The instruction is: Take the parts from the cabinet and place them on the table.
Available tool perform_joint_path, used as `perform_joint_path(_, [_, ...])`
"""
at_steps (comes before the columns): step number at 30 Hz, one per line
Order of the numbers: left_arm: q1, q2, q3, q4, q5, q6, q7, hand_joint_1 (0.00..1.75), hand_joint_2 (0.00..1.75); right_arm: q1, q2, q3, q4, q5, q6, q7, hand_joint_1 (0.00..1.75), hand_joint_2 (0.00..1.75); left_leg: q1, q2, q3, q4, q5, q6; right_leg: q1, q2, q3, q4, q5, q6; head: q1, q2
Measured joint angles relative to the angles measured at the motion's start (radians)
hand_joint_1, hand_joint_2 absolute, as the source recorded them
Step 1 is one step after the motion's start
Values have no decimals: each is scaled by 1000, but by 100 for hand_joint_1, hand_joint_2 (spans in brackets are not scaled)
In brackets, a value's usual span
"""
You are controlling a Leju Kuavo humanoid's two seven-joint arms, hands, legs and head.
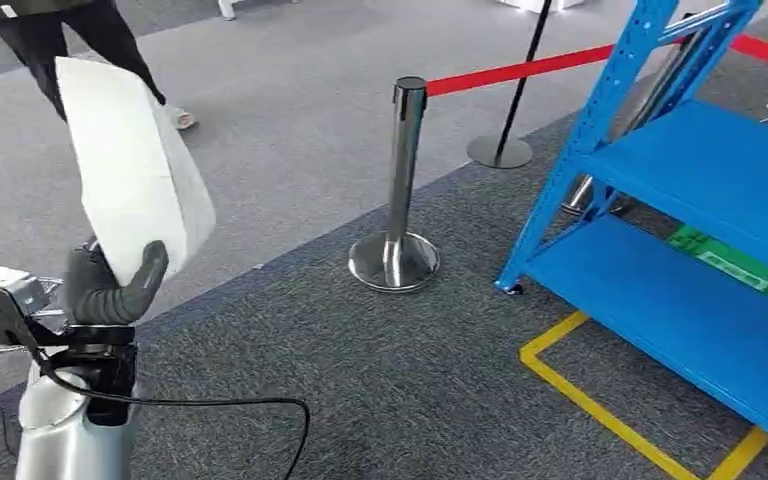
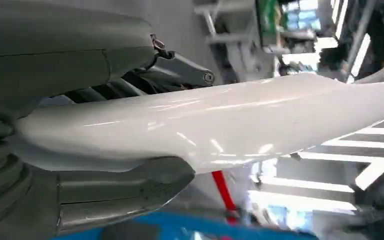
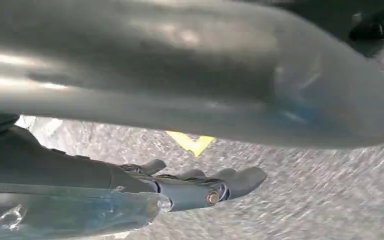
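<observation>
While the robot stands on the carpet beside the rack, the scene reads as follows, biggest thing first.

Blue shelving rack (image 1: pixel 700 180): stands at the right of the head view; the shelves in sight look bare apart from a green item low behind them; I judge this to be the cabinet the parts come from.

Carpet floor (image 1: pixel 360 380): dark grey, with yellow tape lines (image 1: pixel 600 400) marked near the rack's foot.

Barrier post (image 1: pixel 400 190): chrome, with a red belt (image 1: pixel 520 70), between the rack and the open walkway, where a person's legs (image 1: pixel 70 40) show at the far edge.

White part (image 1: pixel 135 170): a glossy, curved panel, held up in the air at the left, well apart from the rack.

Left robot hand (image 1: pixel 110 285): grips the lower end of the white part, thumb on one face and fingers behind.

Right robot hand (image 3: pixel 200 185): hangs over the carpet, fingers extended and holding nothing.

Progress: picking looks done for this part; carrying it over and setting it down on the surface is left.
</observation>
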Motion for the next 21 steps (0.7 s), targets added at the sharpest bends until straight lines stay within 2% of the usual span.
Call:
perform_joint_path(1, [7, 1, 0, 2, 16, -24, -15, 175, 175, 1, 0, -3, -7, 14, 17, -3, 0, 0, 2, -16, 2, 0, 1, -1, -2, 5, 37, -81, 47, -1, -2, 0])
perform_joint_path(2, [12, 2, 1, 4, 20, -39, -26, 175, 175, 2, 0, -7, -13, 28, 28, -6, 0, 0, 4, -30, 3, 1, 1, -5, -6, 22, 80, -171, 92, -1, -1, 0])
perform_joint_path(3, [16, 4, 1, 5, 30, -59, -40, 175, 175, 5, 0, -13, -19, 43, 38, -10, 0, 0, 5, -41, 0, 4, -1, -11, -15, 82, 112, -244, 113, 3, -1, 0])
perform_joint_path(4, [18, 6, 0, 5, 41, -81, -57, 175, 175, 5, 0, -24, -20, 59, 47, -20, 0, 0, 0, -55, -9, 16, -2, -17, -20, 99, 126, -272, 99, -1, -2, 0])
perform_joint_path(7, [35, 8, 2, 5, 43, -104, -94, 175, 175, 2, 1, -51, -24, 101, 57, -43, 0, 0, 10, -89, -19, 6, 11, -36, -8, 67, 124, -260, 101, -22, -3, 0])
perform_joint_path(8, [39, 11, 2, 4, 40, -104, -101, 175, 175, 1, 5, -59, -24, 109, 58, -49, 0, 0, 10, -90, -22, 8, 9, -41, -14, 52, 127, -267, 106, -30, -2, 0])
perform_joint_path(9, [41, 11, 3, 4, 40, -104, -106, 175, 175, -1, 4, -64, -27, 112, 59, -53, 0, 0, 3, -25, -28, 23, -4, -46, -13, 40, 129, -269, 108, -35, -7, 0])
perform_joint_path(10, [37, 12, 2, 4, 38, -105, -111, 175, 175, -1, 4, -73, -27, 117, 59, -57, 0, 0, 2, 17, -53, 76, -38, -51, -11, 26, 129, -270, 107, -42, -18, 0])
perform_joint_path(11, [36, 11, 1, 4, 36, -105, -116, 175, 175, -1, 4, -80, -27, 122, 60, -59, 0, 0, 3, 35, -90, 150, -77, -54, -9, 11, 129, -270, 105, -45, -16, 0])
perform_joint_path(12, [38, 12, 1, 4, 32, -105, -127, 175, 175, 0, 4, -88, -27, 128, 60, -61, 0, 0, 5, 43, -132, 237, -114, -57, -8, -7, 128, -270, 104, -47, -17, 0])
perform_joint_path(13, [41, 13, 1, 4, 27, -105, -141, 175, 175, -1, 4, -96, -27, 134, 60, -63, 0, 0, 6, 45, -168, 307, -136, -58, -7, -25, 128, -270, 103, -48, -17, 0])
perform_joint_path(14, [43, 14, 1, 4, 23, -104, -152, 175, 175, -2, 4, -103, -27, 139, 58, -66, 0, 0, 6, 45, -177, 322, -131, -59, -7, -39, 128, -270, 103, -48, -17, 0])
perform_joint_path(15, [44, 15, 1, 4, 20, -105, -158, 175, 175, -5, 5, -109, -26, 142, 57, -68, 0, 0, 6, 46, -162, 294, -103, -57, -7, -55, 129, -270, 101, -47, -16, 0])
perform_joint_path(16, [44, 16, 1, 3, 19, -104, -163, 175, 175, -9, 5, -114, -25, 144, 55, -70, 0, 0, 6, 50, -128, 231, -65, -55, -7, -67, 131, -270, 100, -46, -17, 0])
perform_joint_path(17, [44, 17, 1, 0, 17, -105, -167, 175, 175, -13, 6, -117, -24, 147, 54, -72, 0, 0, 5, 65, -80, 146, -26, -52, -7, -78, 134, -270, 98, -43, -16, 0])
perform_joint_path(18, [43, 17, 1, -4, 15, -105, -170, 175, 175, -16, 6, -120, -23, 152, 53, -73, 0, 0, 3, 101, -29, 61, 2, -47, -6, -89, 138, -270, 96, -40, -17, 0])
perform_joint_path(19, [39, 17, 1, -7, 14, -105, -174, 175, 175, -16, 6, -126, -23, 155, 52, -74, 0, 0, -7, 140, -4, 13, -6, -48, 4, -98, 138, -265, 90, -31, -18, 0])
perform_joint_path(20, [38, 17, 0, -8, 10, -105, -178, 175, 175, -17, 6, -132, -22, 159, 52, -76, 0, 0, -7, 123, -7, 12, -5, -33, 4, -110, 139, -268, 88, -26, -13, 0])
perform_joint_path(21, [41, 17, 2, -11, 8, -104, -183, 175, 175, -17, 6, -135, -22, 160, 52, -76, 0, 0, -8, 112, -11, 11, -5, -30, 4, -120, 142, -270, 88, -22, -13, 0])
